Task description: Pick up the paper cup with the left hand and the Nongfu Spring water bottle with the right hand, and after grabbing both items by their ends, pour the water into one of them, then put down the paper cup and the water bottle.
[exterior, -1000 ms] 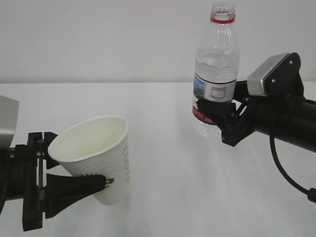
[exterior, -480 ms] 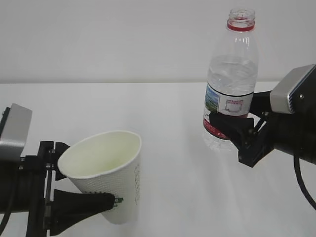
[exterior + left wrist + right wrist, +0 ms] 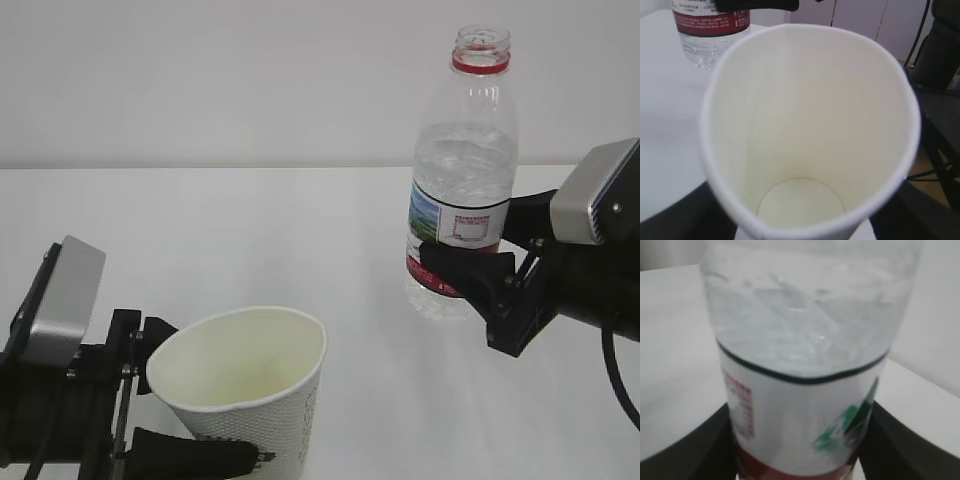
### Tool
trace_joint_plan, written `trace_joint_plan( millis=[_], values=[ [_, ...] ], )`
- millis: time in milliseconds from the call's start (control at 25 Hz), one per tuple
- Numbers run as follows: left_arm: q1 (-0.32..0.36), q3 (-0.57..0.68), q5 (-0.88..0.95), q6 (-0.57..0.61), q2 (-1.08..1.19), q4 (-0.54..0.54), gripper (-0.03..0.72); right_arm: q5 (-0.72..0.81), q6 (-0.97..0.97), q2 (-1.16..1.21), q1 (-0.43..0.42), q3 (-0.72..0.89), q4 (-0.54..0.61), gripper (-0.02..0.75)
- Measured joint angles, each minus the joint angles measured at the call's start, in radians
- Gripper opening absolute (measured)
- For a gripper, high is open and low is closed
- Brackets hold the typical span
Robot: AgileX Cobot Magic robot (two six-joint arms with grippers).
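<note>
I am holding both items off the desk (image 3: 250, 230) now: my left hand (image 3: 200, 440) is clamped on the lower wall of the paper cup (image 3: 250, 385), near the front-left edge of the desk, and my right hand (image 3: 470, 270) is clamped on the label band of the Nongfu Spring water bottle (image 3: 462, 180), upright toward the right edge. The cup is looking dry inside, so I am judging the pouring and setting-down as not yet done. Nothing is standing between them.
</note>
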Motion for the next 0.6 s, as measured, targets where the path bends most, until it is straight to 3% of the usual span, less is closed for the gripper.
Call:
trace_joint_plan(
  millis=[600],
  values=[
    [-0.117, -0.100, 0.131, 0.000, 0.000, 0.000, 0.530, 0.025, 0.000, -0.002, 0.000, 0.000, -0.042, 0.484]
  ],
)
